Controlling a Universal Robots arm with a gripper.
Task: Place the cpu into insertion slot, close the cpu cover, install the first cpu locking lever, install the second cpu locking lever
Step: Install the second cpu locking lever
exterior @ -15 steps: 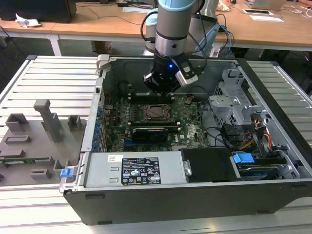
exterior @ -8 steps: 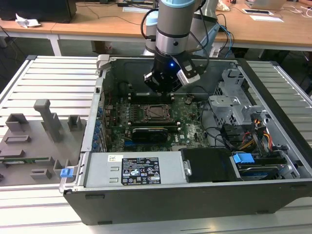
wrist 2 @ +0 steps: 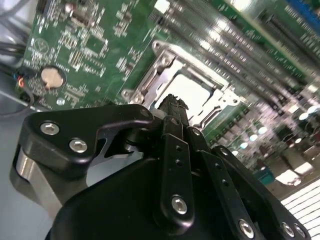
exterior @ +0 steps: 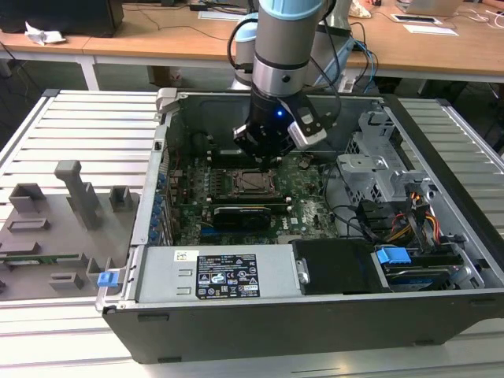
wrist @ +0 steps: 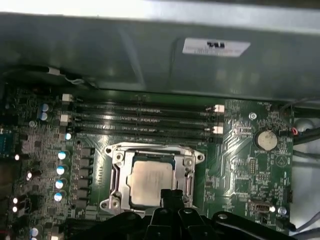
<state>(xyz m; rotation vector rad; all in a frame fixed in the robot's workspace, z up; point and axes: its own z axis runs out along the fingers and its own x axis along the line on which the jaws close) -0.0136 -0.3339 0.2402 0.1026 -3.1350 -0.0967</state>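
Note:
The cpu (wrist: pixel 150 177) lies flat in the insertion slot (wrist: pixel 106 204) on the green motherboard, silver top up. The cpu cover (wrist: pixel 116 172) is folded down around it, its cut-out framing the chip. My gripper (wrist: pixel 171 192) hovers low over one edge of the socket with its black fingers (wrist: pixel 166 196) pressed together and nothing between them. In the second wrist view the fingertips (wrist 2: pixel 172 102) hang just before the cpu (wrist 2: pixel 192 92) and the cover's frame (wrist 2: pixel 150 82). In the exterior view the gripper (exterior: pixel 264 161) stands directly above the socket (exterior: pixel 253 183).
The open computer case (exterior: pixel 157 236) walls the board in. Long memory slots (wrist: pixel 145 120) run beside the socket, and a black card (exterior: pixel 250 213) lies nearer the power supply (exterior: pixel 224 276). A drive cage with cables (exterior: pixel 394 213) fills the exterior view's right. Grey fixtures (exterior: pixel 71 197) sit outside on the left.

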